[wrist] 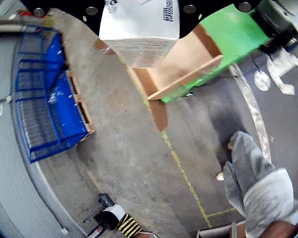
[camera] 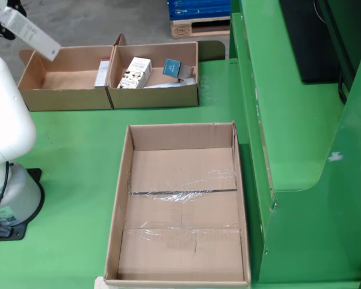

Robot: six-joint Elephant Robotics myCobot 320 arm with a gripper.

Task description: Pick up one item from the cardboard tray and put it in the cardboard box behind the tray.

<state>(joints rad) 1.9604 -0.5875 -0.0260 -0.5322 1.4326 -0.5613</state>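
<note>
A white rectangular box [camera: 31, 33] hangs tilted in the air at the top left of the fixed view, over the left end of the left cardboard box [camera: 66, 95]. My gripper [camera: 1, 13] shows only as a dark piece at its upper end, and I see no fingers. In the wrist view the same white box [wrist: 139, 29] fills the top centre just under the black mount, with an open cardboard box [wrist: 184, 64] below it. The large cardboard tray [camera: 180, 174] in front holds nothing.
A second cardboard box [camera: 153, 96] beside the first holds a printed white carton [camera: 135, 72] and a blue item [camera: 171, 66]. The arm's white base [camera: 6, 150] stands left. A raised green ledge [camera: 289, 120] runs along the right. A blue pallet cage [wrist: 44, 94] and a person [wrist: 258, 183] are below.
</note>
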